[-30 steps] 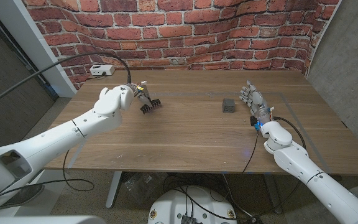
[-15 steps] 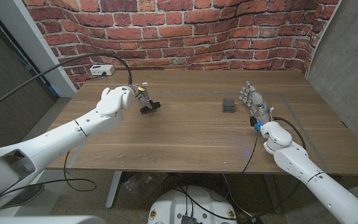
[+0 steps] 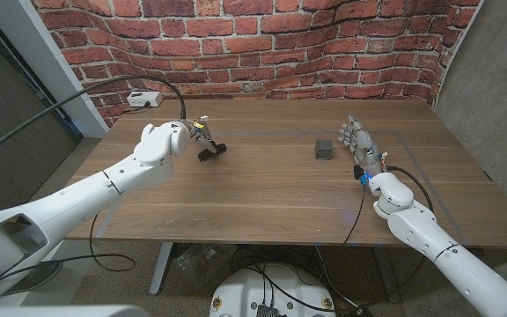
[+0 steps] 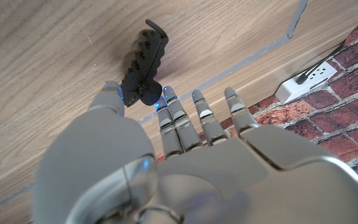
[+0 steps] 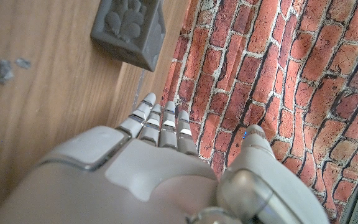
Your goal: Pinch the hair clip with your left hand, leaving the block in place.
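We look down on a wooden table (image 3: pixel 262 194) set against a red brick wall (image 3: pixel 262 44).

Our right hand (image 3: pixel 360 144) stands at the table's right side with fingers straight and apart, holding nothing; just beside it toward the middle sits the grey block (image 3: pixel 323 149). Across the table, our left hand (image 3: pixel 172 139) pinches the black hair clip (image 3: pixel 210 151) between thumb and a finger, its teeth close over the wood. Farther back, a white power strip (image 3: pixel 143 99) lies by the wall.
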